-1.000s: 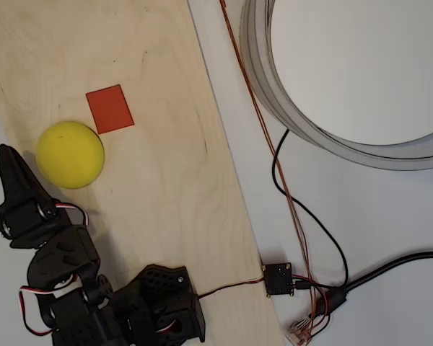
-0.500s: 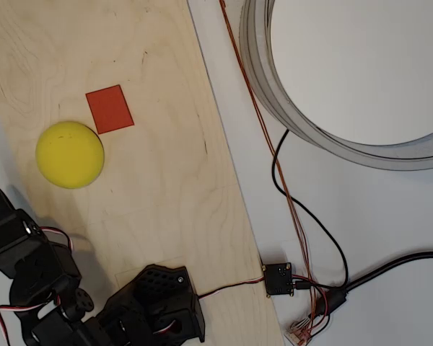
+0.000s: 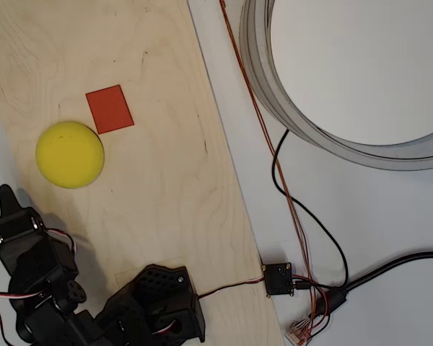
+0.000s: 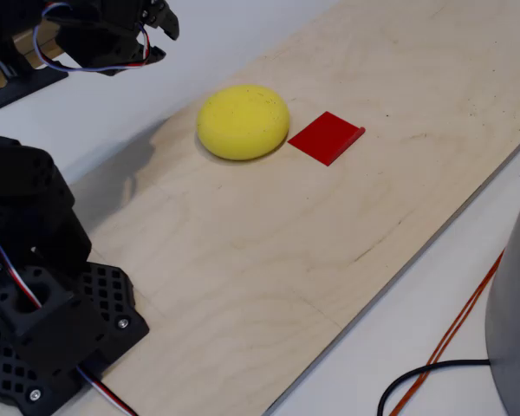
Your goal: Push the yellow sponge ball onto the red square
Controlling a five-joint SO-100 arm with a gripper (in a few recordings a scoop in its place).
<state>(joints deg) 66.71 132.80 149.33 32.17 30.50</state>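
I see the yellow sponge ball (image 3: 70, 154) sitting on the pale wooden board (image 3: 166, 144), just beside the red square (image 3: 110, 109). In the overhead view the ball's upper right edge meets the lower left corner of the patch, though I cannot tell whether it truly overlaps it; in the fixed view the ball (image 4: 243, 121) lies just left of the square (image 4: 326, 137), very close or touching. The square is tilted on the board and its near edge looks slightly lifted in the fixed view.

The gripper (image 3: 7, 198) is below and to the left of the ball in the overhead view, clear of it, near the board's left edge. In the fixed view its tip (image 4: 163, 22) hangs above the white table (off the board), up and left of the ball. Its fingers are all but closed, and nothing appears between them.

A large grey ring (image 3: 274, 94) and some cables (image 3: 303, 216) lie to the right of the board
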